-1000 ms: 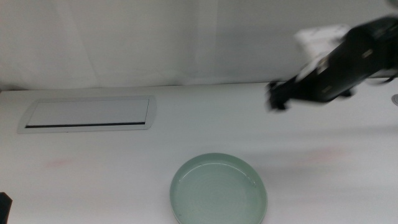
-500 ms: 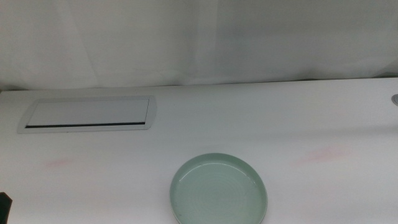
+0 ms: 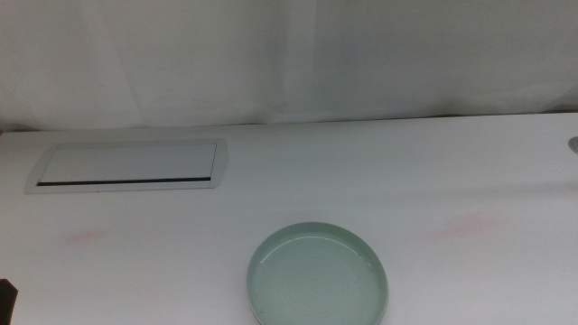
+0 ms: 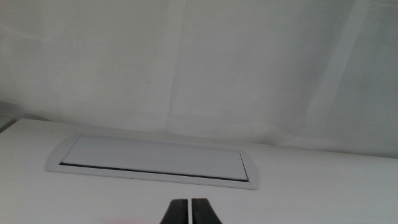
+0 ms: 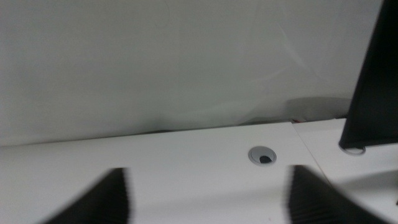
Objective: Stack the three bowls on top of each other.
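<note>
Left tool (image 4: 191,213) has its two dark jaws pressed together with only a hairline seam between them, holding nothing and touching nothing; its wrist view looks over bare white worktop (image 4: 323,186) toward the flat white panel (image 4: 155,163) with a dark slot along its near edge, and a pale curtain (image 4: 199,68) behind. From the middle view this tool shows only as a small dark corner at the bottom-left edge, if that speck is indeed part of it. That middle view has the panel at far left near the back of the worktop, two faint pink smudges on the surface, and the mint bowl (image 3: 319,276) near the bottom edge, slightly right of centre, upright and empty, well apart from the panel. A thin pale rim peeks out under its lower-left edge, so it seems to sit on something, but which dishes lie beneath cannot be told; no cream or grey-blue bowl is seen apart. Right tool (image 5: 208,196) is out of the middle view; its own wrist view shows its jaws spread wide, blurred, gripping nothing. That view shows a round grey grommet (image 5: 263,155) in the worktop and a black upright post (image 5: 372,81) on a small foot beside it.
</note>
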Tool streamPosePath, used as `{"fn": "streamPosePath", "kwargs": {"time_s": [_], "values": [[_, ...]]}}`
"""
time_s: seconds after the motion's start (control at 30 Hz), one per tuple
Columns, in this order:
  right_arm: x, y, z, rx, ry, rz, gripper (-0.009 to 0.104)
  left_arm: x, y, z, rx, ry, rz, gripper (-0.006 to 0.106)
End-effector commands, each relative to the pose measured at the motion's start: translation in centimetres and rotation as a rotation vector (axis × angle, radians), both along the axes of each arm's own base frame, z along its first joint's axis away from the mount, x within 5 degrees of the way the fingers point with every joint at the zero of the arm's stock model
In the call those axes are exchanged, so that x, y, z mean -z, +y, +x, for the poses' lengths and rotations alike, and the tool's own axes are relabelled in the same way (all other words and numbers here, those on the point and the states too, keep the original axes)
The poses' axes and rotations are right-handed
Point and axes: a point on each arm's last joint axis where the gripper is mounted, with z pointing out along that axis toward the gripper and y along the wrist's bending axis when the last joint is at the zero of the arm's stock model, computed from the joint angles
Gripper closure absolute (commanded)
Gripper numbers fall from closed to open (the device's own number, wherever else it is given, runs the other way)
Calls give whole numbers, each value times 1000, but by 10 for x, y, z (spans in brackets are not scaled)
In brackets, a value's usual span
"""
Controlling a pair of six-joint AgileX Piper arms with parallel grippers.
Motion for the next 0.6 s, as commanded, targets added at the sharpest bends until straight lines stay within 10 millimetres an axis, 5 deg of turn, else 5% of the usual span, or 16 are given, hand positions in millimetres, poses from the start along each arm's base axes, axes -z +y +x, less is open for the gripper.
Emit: {"fn": "streamPosePath", "kwargs": {"time_s": [0.0,0.13,0.27,0.57], "values": [[17,-3,-22,-7,-44,-1,35,13,0,0,-4,33,-11,103],[40,-4,-50,-3,-97,118,96,13,0,0,-4,33,-11,103],[75,-7,-68,12,-140,199,98,13,0,0,-4,33,-11,103],[130,-3,-63,-25,-147,181,98,13,0,0,-3,33,-6,103]]}}
